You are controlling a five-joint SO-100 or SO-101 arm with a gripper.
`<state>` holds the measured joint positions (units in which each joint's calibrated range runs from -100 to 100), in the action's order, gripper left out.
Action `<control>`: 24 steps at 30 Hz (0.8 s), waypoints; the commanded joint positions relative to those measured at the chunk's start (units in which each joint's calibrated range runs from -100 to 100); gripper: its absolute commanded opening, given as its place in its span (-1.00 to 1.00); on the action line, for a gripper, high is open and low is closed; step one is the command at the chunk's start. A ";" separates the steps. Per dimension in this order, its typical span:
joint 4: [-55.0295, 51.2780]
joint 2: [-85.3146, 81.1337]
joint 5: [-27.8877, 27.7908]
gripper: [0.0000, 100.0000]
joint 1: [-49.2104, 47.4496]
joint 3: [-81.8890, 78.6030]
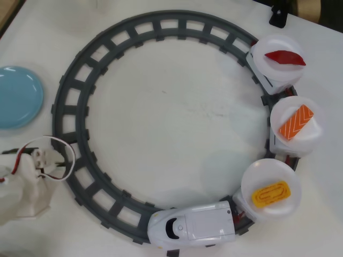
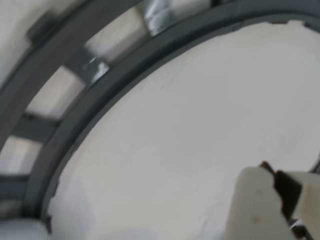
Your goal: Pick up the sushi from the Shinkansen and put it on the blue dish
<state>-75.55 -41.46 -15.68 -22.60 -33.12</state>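
In the overhead view the yellow-orange sushi (image 1: 271, 193) lies on the white plate of the first car behind the white Shinkansen (image 1: 190, 225), at the bottom right of the grey ring track (image 1: 72, 107). The blue dish (image 1: 16, 96) sits at the left edge, outside the track. My arm (image 1: 24, 184), white with red and white wires, is at the lower left, far from the sushi. In the wrist view only the corner of my gripper (image 2: 280, 196) shows at the lower right, above bare table just inside the track (image 2: 100, 100). Nothing shows in it.
Two more cars curve up the right side of the track: an orange white-striped piece (image 1: 296, 122) on one plate and a dark red pointed piece (image 1: 284, 58) on the other. A black object (image 1: 277, 17) stands at the top right. White table fills the ring's inside.
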 commanded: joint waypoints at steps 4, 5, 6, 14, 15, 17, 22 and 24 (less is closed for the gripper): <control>-5.09 0.02 -4.36 -0.94 5.79 5.08; -5.60 0.02 -5.40 -0.94 7.55 5.08; -5.94 0.02 -6.61 -0.94 9.39 5.08; -7.72 0.11 -13.82 -0.94 21.45 4.90; -7.72 0.19 -14.19 -0.94 22.42 4.90; -7.98 0.19 -15.23 -0.93 24.62 4.99; -7.64 0.19 -17.22 -0.87 29.38 5.08; -7.38 0.77 -17.80 -0.81 31.14 5.08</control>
<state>-83.19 -41.29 -32.59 6.01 -31.38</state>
